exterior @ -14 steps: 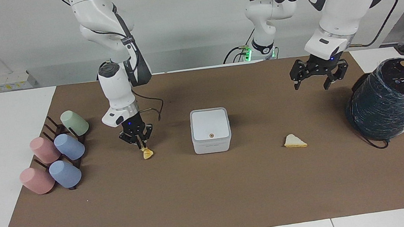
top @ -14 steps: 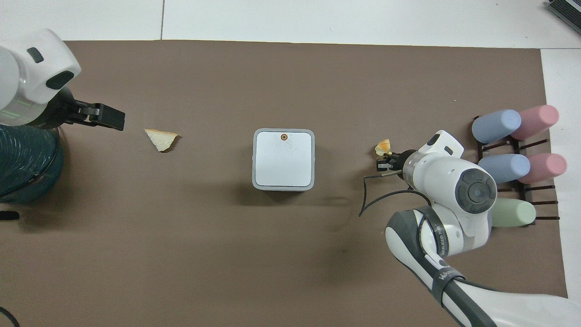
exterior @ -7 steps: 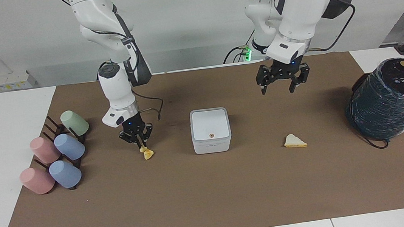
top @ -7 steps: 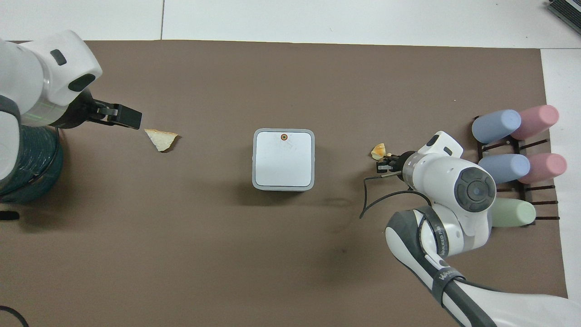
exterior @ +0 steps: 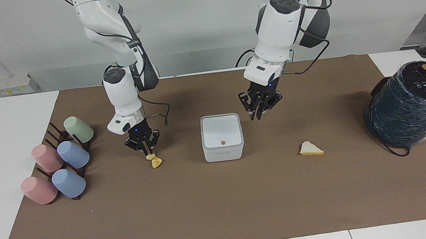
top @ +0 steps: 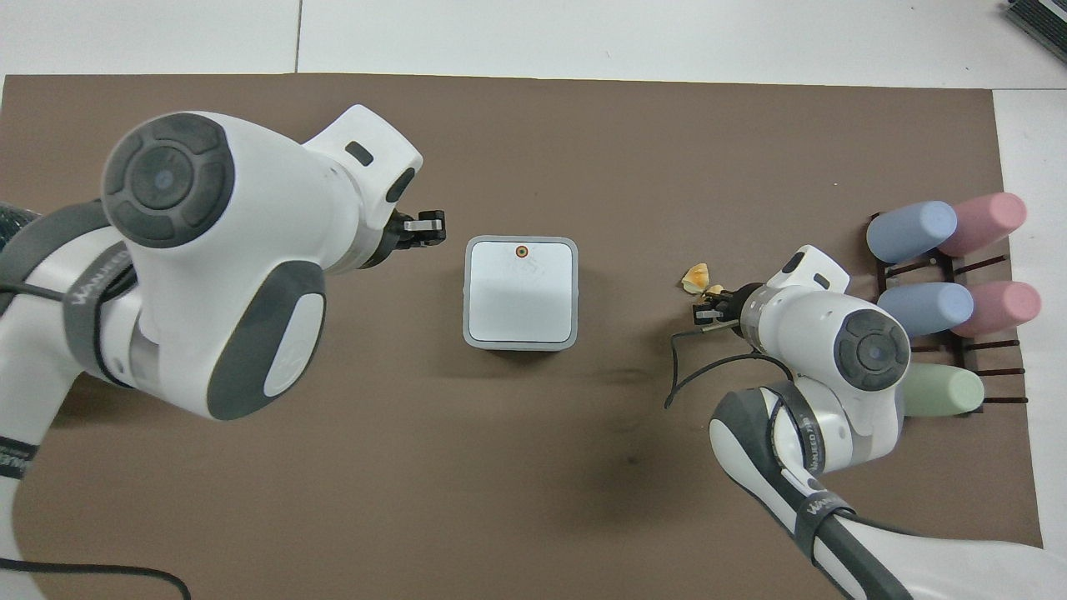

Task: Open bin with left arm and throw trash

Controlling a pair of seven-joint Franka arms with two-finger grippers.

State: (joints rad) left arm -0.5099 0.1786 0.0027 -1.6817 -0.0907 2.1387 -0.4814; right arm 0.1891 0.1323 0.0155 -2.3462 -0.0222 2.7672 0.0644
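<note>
The bin (exterior: 221,136) is a small white box with its lid down and an orange dot on the lid, in the middle of the brown mat; from overhead the bin (top: 521,290) is also closed. My left gripper (exterior: 256,117) hangs shut just beside it, toward the left arm's end, touching nothing. My right gripper (exterior: 148,154) is shut on a lumpy yellow piece of trash (exterior: 155,161) low over the mat, toward the right arm's end. A flat wedge of trash (exterior: 311,149) lies on the mat toward the left arm's end; overhead, the left arm hides it.
A rack of pastel cups (exterior: 57,161) sits at the right arm's end of the mat. A large dark wrapped cylinder (exterior: 412,105) stands at the left arm's end. The brown mat (exterior: 223,206) covers most of the table.
My left arm swung from beside the dark cylinder to the bin's side, and its fingers closed. My right gripper barely moved with the yellow scrap.
</note>
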